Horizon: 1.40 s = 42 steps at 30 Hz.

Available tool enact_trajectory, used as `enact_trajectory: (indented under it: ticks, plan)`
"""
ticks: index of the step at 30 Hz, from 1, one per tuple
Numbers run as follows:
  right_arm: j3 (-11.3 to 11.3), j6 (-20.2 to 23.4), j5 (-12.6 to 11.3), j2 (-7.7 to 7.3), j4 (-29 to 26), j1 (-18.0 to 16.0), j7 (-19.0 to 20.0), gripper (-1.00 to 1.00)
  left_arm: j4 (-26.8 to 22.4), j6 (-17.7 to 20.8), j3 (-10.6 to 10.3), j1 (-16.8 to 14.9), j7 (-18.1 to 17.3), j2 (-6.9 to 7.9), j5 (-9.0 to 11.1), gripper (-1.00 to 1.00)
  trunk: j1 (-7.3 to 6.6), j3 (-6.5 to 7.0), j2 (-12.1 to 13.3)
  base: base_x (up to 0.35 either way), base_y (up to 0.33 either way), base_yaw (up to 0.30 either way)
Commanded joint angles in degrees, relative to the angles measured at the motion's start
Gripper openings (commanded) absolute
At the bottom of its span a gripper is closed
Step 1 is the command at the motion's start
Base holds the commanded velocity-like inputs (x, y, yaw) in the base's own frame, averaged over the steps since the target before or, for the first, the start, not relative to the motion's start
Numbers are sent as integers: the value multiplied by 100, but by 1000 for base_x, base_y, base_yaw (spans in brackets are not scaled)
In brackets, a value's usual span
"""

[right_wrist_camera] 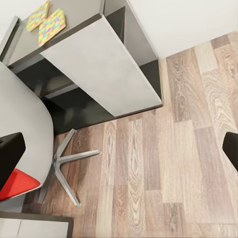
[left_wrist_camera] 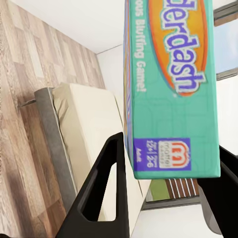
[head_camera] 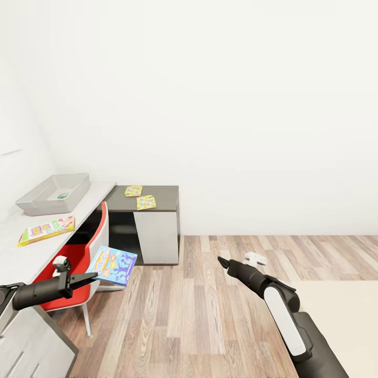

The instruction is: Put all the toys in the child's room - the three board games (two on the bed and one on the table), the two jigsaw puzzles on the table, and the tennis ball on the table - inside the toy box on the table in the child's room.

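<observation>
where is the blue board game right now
In the head view, the blue board game is clamped in the left end effector, beside the red chair.

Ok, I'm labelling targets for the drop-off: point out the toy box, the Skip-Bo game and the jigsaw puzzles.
toy box (head_camera: 32, 202): head view, near wall.
Skip-Bo game (head_camera: 46, 230): head view, lid centre.
jigsaw puzzles (head_camera: 146, 202): head view, nearer board's middle.

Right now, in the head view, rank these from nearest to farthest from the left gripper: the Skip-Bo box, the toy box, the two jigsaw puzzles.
From the left gripper, shut on the blue board game:
1. Skip-Bo box, on the pale desk top beside the gripper.
2. Toy box, farther back along that top.
3. Jigsaw puzzles, on the dark wing; these two are too close to separate.
</observation>
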Motion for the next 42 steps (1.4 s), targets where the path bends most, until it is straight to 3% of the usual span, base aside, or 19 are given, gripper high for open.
enact_trajectory:
  ticks: [1,7,21,42]
  plan:
    - [11,12,-59,-5,-8,-5,-59,100,-1,61,-1,-4,-24,3,-3,-100,-21,1,34,0,0,0]
    - [12,13,-54,-5,-6,-5,-59,100,-1,61,6,-4,-24,17,-3,-100,-153,58,275,0,0,0]
    - [19,21,-52,-5,-15,-5,-61,100,7,53,71,17,-24,33,-2,-100,-153,-59,275,7,0,0]
    - [22,12,-52,-13,-110,-6,-59,100,13,11,85,32,-24,36,15,-100,-153,-89,275,231,0,1]
